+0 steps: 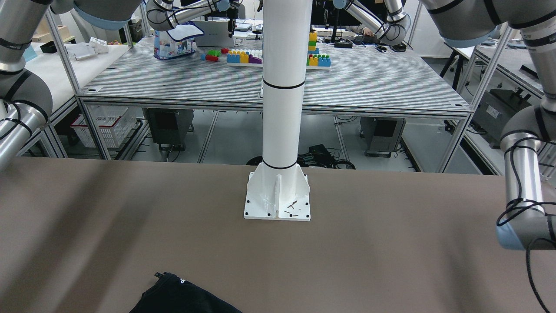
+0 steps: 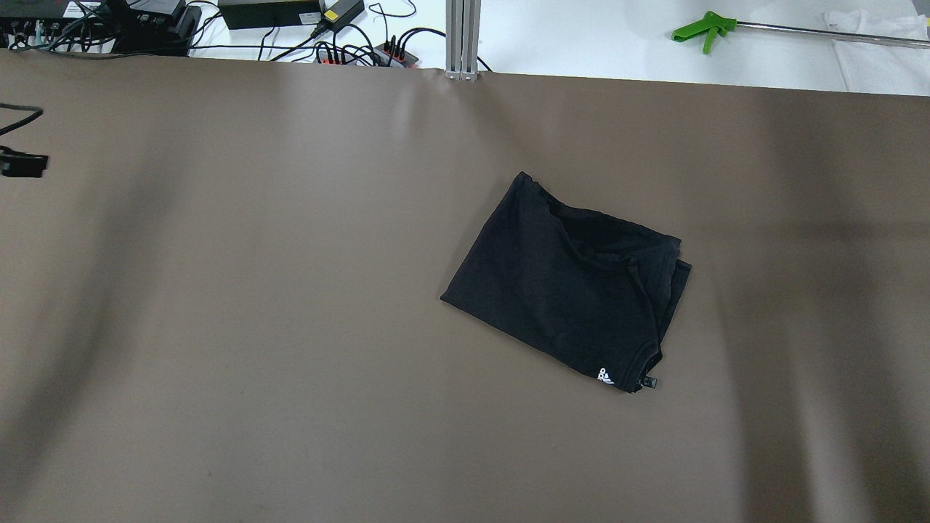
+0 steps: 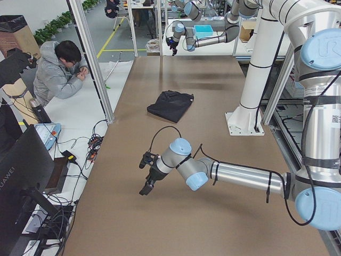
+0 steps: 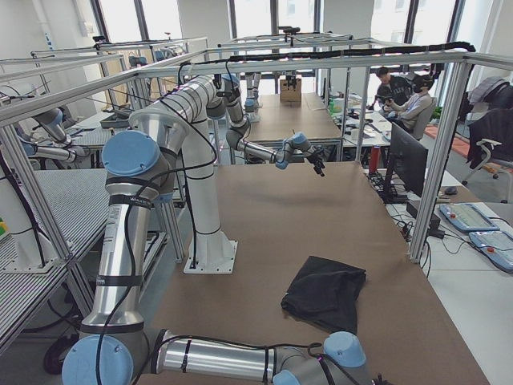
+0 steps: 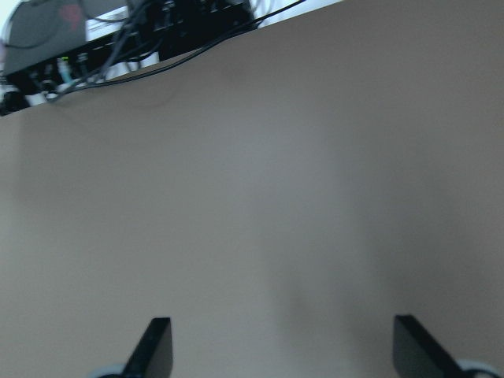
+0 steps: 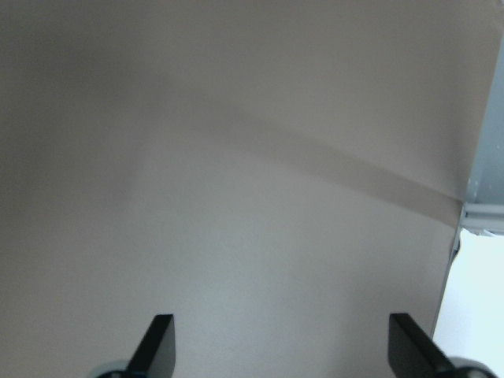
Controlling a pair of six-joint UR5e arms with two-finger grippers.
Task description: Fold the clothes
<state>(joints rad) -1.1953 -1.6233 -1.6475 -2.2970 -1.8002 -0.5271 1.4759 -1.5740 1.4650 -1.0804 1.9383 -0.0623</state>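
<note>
Now the black rectangular garment of thin fabric (image 2: pixel 552 283) lies slantwise on the brown counter (image 2: pixel 218 327), right of centre, nearer the right gripper (image 6: pixel 283 346). That and the left gripper (image 5: pixel 287 350) both gape, empty.

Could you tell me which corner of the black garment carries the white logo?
The corner lowest in the overhead view: the garment shows its white logo there, beside a small tag; the other three corners are plain black.

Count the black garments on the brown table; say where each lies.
1. The black garment lies on the brown table, right of centre in the overhead view. None seems hidden.
</note>
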